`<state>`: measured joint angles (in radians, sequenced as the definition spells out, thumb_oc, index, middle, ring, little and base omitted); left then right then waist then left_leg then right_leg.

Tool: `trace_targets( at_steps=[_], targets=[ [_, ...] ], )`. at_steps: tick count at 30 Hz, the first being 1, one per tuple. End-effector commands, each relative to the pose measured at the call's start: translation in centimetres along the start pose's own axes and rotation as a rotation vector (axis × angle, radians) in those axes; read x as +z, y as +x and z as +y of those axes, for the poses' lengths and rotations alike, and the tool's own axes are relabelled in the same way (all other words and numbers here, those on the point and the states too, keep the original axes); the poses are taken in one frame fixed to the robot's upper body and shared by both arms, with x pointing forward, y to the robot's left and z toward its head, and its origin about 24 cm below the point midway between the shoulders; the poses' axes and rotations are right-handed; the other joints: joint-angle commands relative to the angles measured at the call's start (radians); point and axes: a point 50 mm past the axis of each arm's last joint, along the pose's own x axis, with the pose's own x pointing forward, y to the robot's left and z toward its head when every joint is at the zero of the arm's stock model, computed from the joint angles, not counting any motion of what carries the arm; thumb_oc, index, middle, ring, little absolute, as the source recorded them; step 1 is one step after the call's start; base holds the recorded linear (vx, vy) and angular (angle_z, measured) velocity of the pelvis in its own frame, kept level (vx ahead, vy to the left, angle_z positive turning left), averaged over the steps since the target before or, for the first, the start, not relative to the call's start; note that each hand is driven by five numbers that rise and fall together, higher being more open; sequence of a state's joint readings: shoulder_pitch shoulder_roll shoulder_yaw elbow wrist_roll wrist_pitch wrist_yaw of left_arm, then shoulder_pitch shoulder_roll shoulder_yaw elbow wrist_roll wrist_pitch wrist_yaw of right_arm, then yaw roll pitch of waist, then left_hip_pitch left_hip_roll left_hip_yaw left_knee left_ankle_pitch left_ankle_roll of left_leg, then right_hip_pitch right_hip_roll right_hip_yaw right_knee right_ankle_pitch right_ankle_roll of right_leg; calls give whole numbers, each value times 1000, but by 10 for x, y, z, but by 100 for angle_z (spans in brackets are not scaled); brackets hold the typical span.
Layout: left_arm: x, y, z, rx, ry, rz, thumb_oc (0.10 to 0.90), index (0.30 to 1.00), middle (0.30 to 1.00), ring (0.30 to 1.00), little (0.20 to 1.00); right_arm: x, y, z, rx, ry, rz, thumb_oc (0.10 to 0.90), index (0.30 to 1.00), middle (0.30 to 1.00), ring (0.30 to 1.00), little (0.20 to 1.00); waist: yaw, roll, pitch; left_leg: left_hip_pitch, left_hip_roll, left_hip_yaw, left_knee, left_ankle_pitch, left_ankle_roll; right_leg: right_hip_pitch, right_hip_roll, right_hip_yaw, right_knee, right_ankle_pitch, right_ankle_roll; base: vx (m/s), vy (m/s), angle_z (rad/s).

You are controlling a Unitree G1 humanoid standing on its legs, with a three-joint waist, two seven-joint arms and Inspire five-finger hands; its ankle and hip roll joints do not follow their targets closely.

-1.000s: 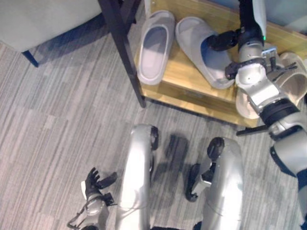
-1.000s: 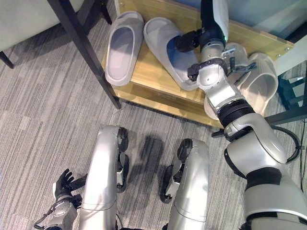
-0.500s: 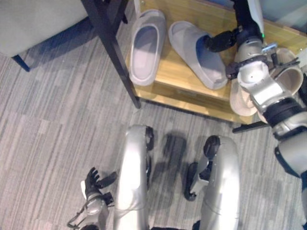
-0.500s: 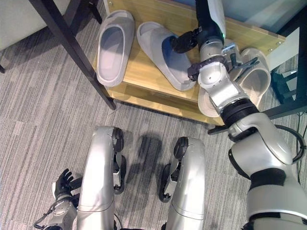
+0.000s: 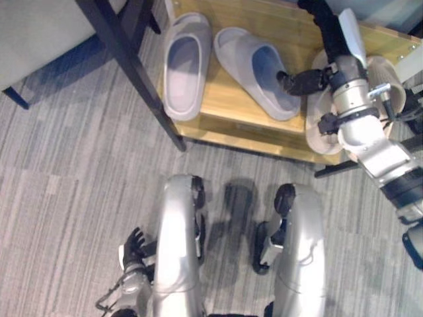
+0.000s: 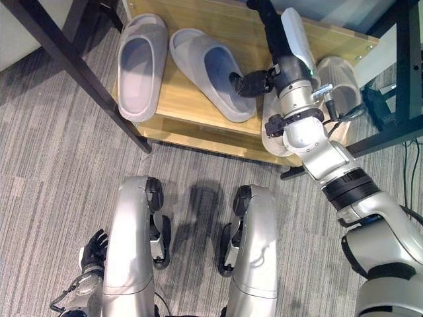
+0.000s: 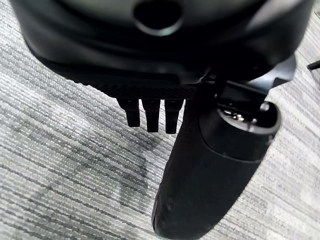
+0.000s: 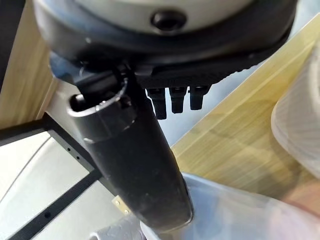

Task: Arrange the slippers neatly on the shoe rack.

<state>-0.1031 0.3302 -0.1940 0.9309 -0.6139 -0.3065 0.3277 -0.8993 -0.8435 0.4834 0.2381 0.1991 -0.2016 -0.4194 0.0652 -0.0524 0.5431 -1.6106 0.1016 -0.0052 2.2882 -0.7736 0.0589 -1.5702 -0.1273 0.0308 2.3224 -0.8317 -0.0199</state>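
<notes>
Two grey slippers lie on the wooden shoe rack (image 5: 231, 113). One grey slipper (image 5: 184, 66) points straight back; the other grey slipper (image 5: 254, 71) lies at an angle, heel to the right. My right hand (image 5: 303, 80) sits at that slipper's right rim near the heel. Its thumb (image 8: 145, 165) is straight and reaches over the slipper's rim (image 8: 230, 210). A beige slipper (image 6: 272, 129) and a second beige slipper (image 6: 340, 79) lie at the rack's right end, partly hidden behind my right forearm. My left hand (image 5: 134, 246) hangs low over the carpet, fingers relaxed.
A black table leg (image 5: 132, 72) slants down just left of the rack. Grey striped carpet (image 5: 66, 185) covers the floor in front. A black metal frame (image 6: 403, 72) stands at the right of the rack.
The camera has shifted, so the rack sits further left in view. My right hand has slid from the angled slipper's strap area toward its heel side.
</notes>
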Motion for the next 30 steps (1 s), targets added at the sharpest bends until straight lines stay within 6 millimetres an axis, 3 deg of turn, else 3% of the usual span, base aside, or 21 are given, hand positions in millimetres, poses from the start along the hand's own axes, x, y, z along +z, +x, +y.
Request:
trace_targets(
  at_steps=[1, 6, 11, 17, 30],
  targets=[
    [-11, -7, 7, 17, 45, -1, 800, 900, 900, 900, 900, 77, 15, -38, -161, 40, -395, 800, 900, 900, 900, 900, 33, -17, -23, 41, -50, -133, -26, -56, 7, 15, -31, 118, 2, 43, -64, 0, 0, 0],
    [-9, -6, 4, 27, 43, -18, 800, 900, 900, 900, 900, 84, -8, -33, -143, 45, -454, 800, 900, 900, 900, 900, 27, -21, -23, 41, -52, -133, -27, -54, 4, 20, -31, 119, 2, 42, -62, 0, 0, 0],
    [-15, -11, -2, -4, 65, -5, 800, 900, 900, 900, 900, 67, -31, -27, -126, 94, -380, 800, 900, 900, 900, 900, 26, -22, -23, 41, -59, -133, -32, -52, 5, 21, -33, 122, -2, 45, -65, 0, 0, 0],
    [-15, -12, 0, 46, 60, -13, 800, 900, 900, 900, 900, 71, -59, -16, -29, 192, -378, 800, 900, 900, 900, 900, 19, -26, -23, 41, -59, -135, -29, -52, 5, 20, -29, 122, 1, 47, -64, 0, 0, 0],
    [-17, -9, -8, 17, 49, 17, 800, 900, 900, 900, 900, 61, -65, 9, 143, 216, -302, 800, 900, 900, 900, 900, 16, -29, -23, 41, -60, -133, -36, -42, 0, 17, -27, 130, 1, 49, -69, 0, 0, 0]
  ],
)
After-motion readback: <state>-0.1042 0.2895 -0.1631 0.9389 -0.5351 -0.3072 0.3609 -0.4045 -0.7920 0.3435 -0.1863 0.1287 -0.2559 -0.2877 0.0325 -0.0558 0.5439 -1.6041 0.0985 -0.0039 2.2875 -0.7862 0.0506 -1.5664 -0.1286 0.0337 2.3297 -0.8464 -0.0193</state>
